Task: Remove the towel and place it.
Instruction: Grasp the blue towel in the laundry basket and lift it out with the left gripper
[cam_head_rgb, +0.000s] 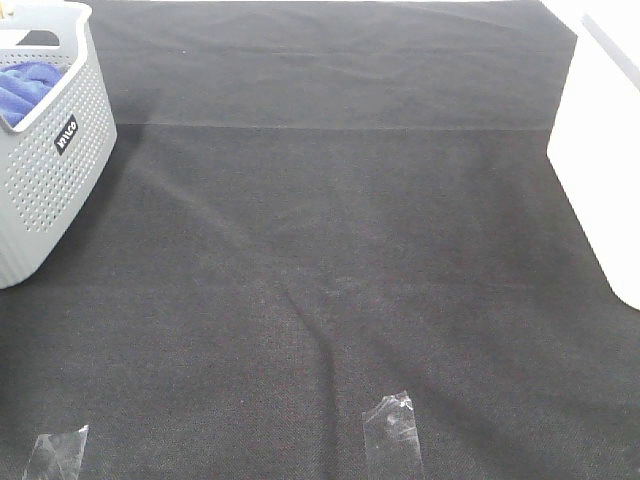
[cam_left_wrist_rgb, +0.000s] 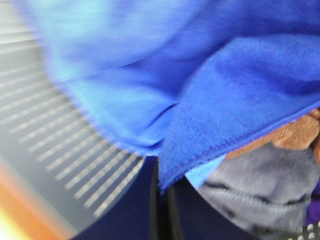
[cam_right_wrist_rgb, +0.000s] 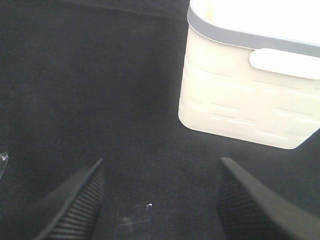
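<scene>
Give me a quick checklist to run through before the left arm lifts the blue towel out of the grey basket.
1. Grip: left gripper shut on the towel at its stitched edge: ok.
2. Lift-out: towel out of the grey basket: not ok, it lies inside.
3. Snagging: brown cloth and grey cloth beneath are free of the towel: cannot tell.
4. Spare arm: right gripper open and empty: ok.
5. Drop spot: white basket upright on the black cloth: ok; its inside: cannot tell, washed out by glare.
</scene>
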